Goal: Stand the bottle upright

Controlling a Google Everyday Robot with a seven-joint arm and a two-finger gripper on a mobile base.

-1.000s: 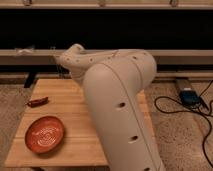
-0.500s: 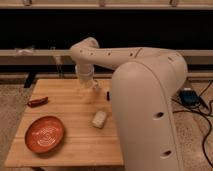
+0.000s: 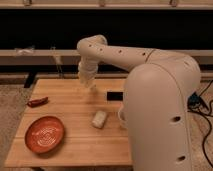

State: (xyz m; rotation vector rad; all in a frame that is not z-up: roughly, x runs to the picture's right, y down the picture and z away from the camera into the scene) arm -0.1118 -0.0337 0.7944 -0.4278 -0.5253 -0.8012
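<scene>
A large white robot arm fills the right side of the view, covering the counter's right edge and front right corner. From its bulky body a slimmer link rises leftward to a rounded elbow, then drops toward the counter. The counter is made of pale wooden planks. A round orange-red bowl with ringed grooves sits upright near the front left corner. A small dark block lies toward the back edge, right of the middle, its right end hidden behind the arm. A stubby whitish lump lies about the middle of the counter, well apart from the bowl and just left of the arm. A small red thing lies by the left edge, behind the bowl. The gripper hangs at the arm's end above the back part of the counter, near the middle of the back edge, pointing down and tilted a little rightward. Whether the jaws are apart or together cannot be told. The bottle seems to be the pale slim shape at the gripper's lower tip, slanted, over the wood, blending with the gripper's own cream colour
</scene>
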